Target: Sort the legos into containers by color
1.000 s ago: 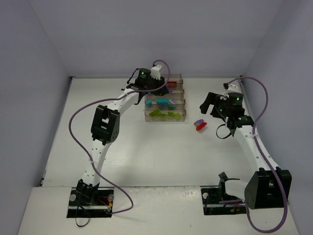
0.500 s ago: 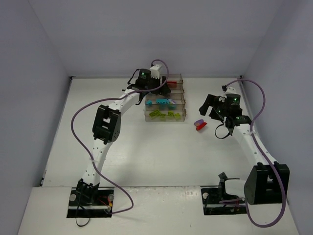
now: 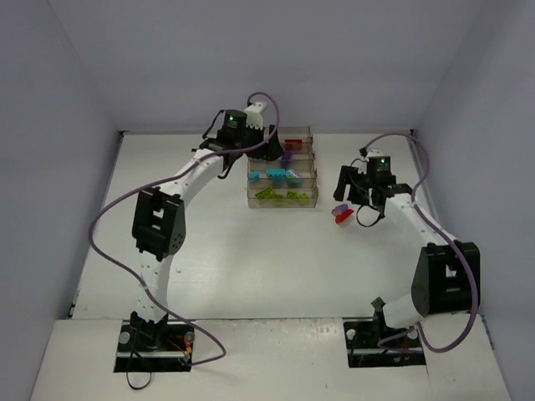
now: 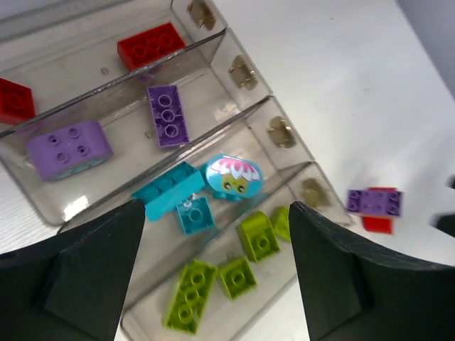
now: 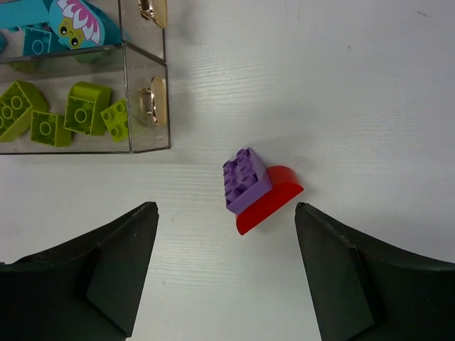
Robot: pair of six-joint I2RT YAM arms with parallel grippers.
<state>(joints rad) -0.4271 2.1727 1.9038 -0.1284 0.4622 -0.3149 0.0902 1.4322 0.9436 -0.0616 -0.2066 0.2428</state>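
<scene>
The containers [image 3: 314,189] are a tiered clear rack mid-table. In the left wrist view its trays [image 4: 85,64] hold red legos [image 4: 151,44], purple legos [image 4: 168,114], teal legos [image 4: 167,188] and lime green legos [image 4: 190,295], one colour per tier. My left gripper [image 4: 215,206] hangs open above the rack [image 3: 272,149], holding nothing. A purple brick stacked on a red curved brick [image 5: 259,188] lies on the table right of the rack [image 3: 341,213]. My right gripper [image 5: 226,207] is open just above it [image 3: 344,190], the stack sitting just beyond its fingertips.
The rack's lowest tray [image 5: 146,128] with green bricks [image 5: 71,110] lies close to the left of the stack. Walls enclose the white table at the back and both sides. Purple cables [image 3: 113,213] loop off both arms.
My left arm has drawn back off the rack's upper tiers, and a purple brick now shows in the second tray. My right gripper has moved down toward the purple-and-red stack.
</scene>
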